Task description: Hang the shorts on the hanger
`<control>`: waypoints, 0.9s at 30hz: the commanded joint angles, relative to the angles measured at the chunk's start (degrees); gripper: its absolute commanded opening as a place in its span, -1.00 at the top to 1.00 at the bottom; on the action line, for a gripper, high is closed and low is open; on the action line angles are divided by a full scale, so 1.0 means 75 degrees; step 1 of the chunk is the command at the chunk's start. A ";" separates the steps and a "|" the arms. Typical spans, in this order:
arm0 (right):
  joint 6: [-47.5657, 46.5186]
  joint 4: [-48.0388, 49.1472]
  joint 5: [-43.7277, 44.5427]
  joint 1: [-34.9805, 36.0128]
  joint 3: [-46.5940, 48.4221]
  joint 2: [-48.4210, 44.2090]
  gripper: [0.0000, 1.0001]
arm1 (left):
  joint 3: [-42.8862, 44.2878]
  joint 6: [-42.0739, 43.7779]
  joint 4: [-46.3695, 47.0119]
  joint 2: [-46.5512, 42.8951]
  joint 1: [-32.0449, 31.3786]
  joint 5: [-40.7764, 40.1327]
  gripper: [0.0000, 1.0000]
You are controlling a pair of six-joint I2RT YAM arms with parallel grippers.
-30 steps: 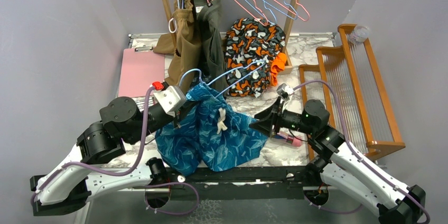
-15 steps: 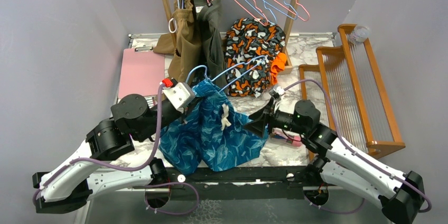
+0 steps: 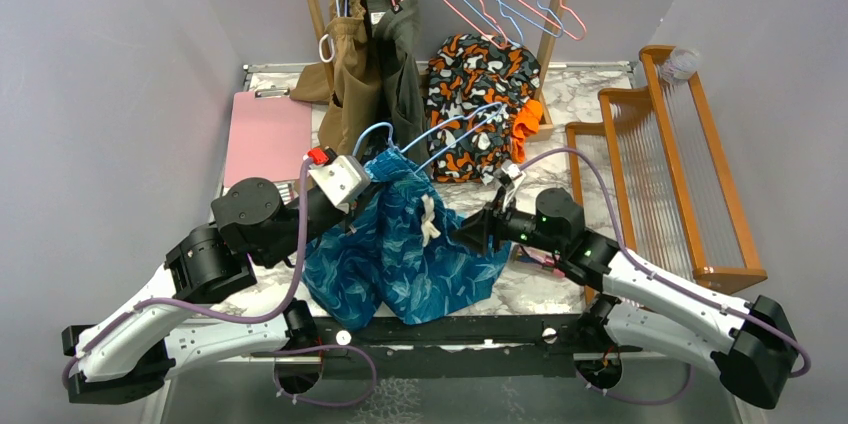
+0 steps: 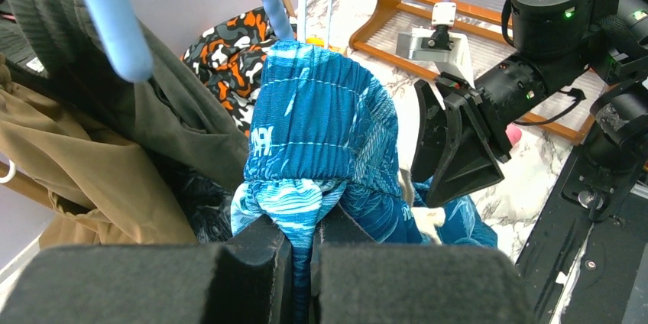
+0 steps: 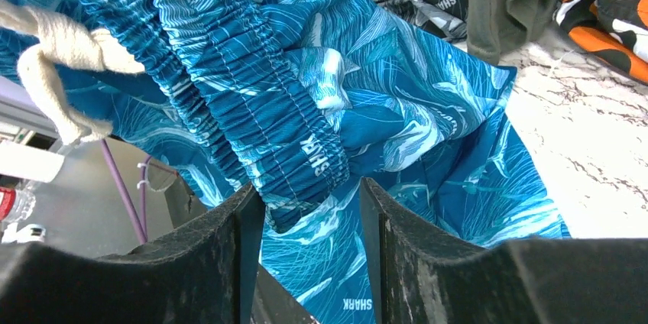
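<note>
Jaws of the left gripper [image 4: 302, 247] are pressed together on a bunched fold of the shorts [image 4: 321, 125], just under the gathered waistband, which arches above the fingers in the left wrist view. Jaws of the right gripper [image 5: 309, 209] stand moderately apart, with a fold of waistband hanging between the two fingers; we cannot tell whether either finger touches the cloth. From above, we see the shorts near the middle of the table [image 3: 600, 94], raised at their 11 o'clock corner by the left gripper and draping toward 6 o'clock over the near edge. The right gripper sits at their 3 o'clock side, pointing toward 9 o'clock. The drawstring [image 3: 428, 216] lies on the front, near the centre. The hanger [image 3: 440, 132] runs from the raised waistband toward 1 o'clock, across the blotched garment [image 3: 480, 74]; we cannot tell whether its wire passes inside the shorts.
</note>
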 commanded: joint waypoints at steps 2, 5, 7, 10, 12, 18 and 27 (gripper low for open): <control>0.0103 0.0503 0.0253 0.0049 0.0140 0.0196 0.04 | -0.0059 0.0081 0.0519 -0.0135 0.0009 -0.0151 1.00; 0.0173 0.0587 0.0224 0.0061 0.0234 0.0415 0.21 | -0.0138 0.0035 0.0531 -0.0160 0.0005 -0.0123 1.00; 0.0215 0.0543 0.0260 0.0059 0.0356 0.0523 0.49 | -0.0191 0.0007 0.0530 -0.0181 0.0009 -0.0077 1.00; 0.0318 0.0334 0.0488 0.0061 0.0549 0.0528 0.93 | -0.0230 -0.0005 0.0519 -0.0250 0.0001 -0.0047 1.00; 0.0505 -0.0109 0.0748 0.0051 0.0801 0.0547 0.99 | -0.0237 -0.0004 0.0496 -0.0372 0.0009 0.0013 1.00; 0.0538 -0.2442 0.0974 -0.0194 0.2272 0.1136 0.98 | -0.0330 0.0008 0.0244 -0.0826 0.0008 0.0531 1.00; 0.1088 -0.3715 -0.0276 -0.1428 0.3219 0.1531 0.99 | -0.0649 0.0024 0.0053 -0.1411 0.0000 0.1131 1.00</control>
